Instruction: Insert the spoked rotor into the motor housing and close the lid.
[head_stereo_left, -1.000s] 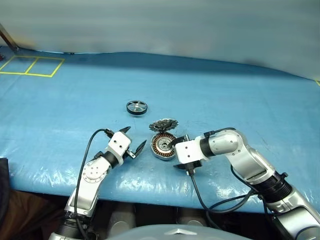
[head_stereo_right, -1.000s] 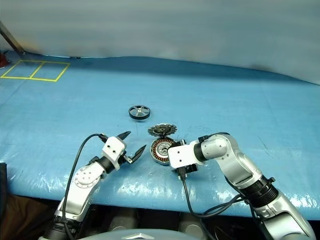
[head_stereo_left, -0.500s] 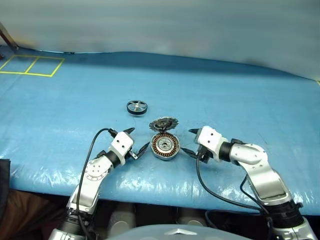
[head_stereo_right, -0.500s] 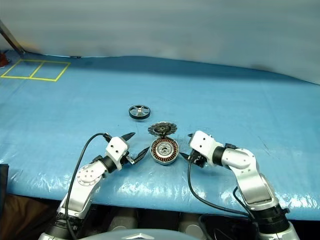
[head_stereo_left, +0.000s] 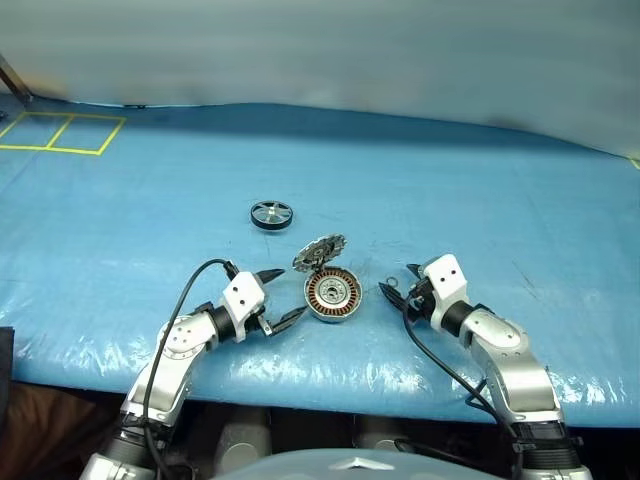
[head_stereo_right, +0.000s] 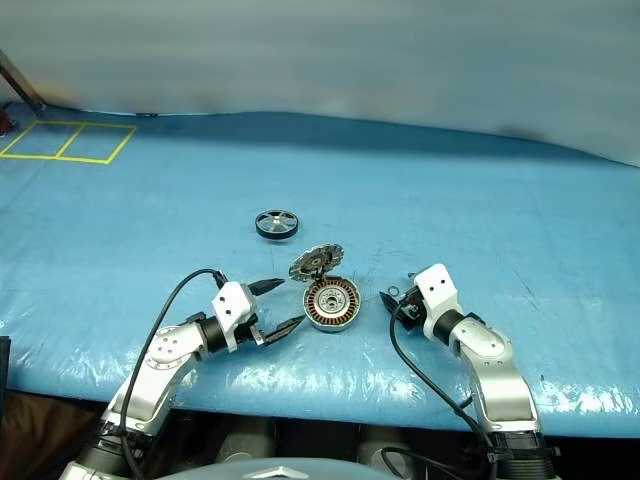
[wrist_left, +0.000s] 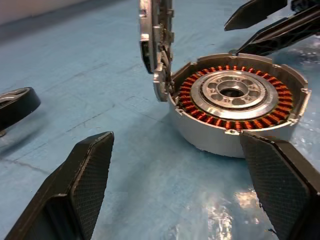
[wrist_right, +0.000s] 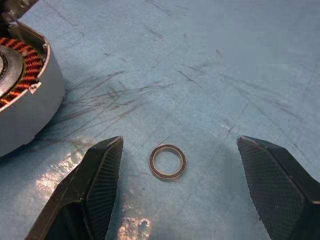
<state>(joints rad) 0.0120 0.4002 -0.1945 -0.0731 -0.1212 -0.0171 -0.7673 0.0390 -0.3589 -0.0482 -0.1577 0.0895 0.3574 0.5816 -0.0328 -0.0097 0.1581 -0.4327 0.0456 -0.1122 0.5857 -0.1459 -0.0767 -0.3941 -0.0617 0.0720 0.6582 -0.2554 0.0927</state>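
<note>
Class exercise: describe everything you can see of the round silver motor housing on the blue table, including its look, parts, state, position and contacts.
The round, shallow silver metal motor housing sits flat on the blue table, between the two open grippers; the left one's finger tip touches it. Inside, a ring of copper-orange windings surrounds a silver hub with small holes and a dark centre. Its ribbed silver lid stands open, nearly upright, hinged at the rim. No rotor is inside it.

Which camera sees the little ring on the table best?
The right wrist view: the little ring lies flat on the blue table, between the open fingers of the right gripper. In the head views it's a tiny speck by that gripper, beside the motor housing.
</note>
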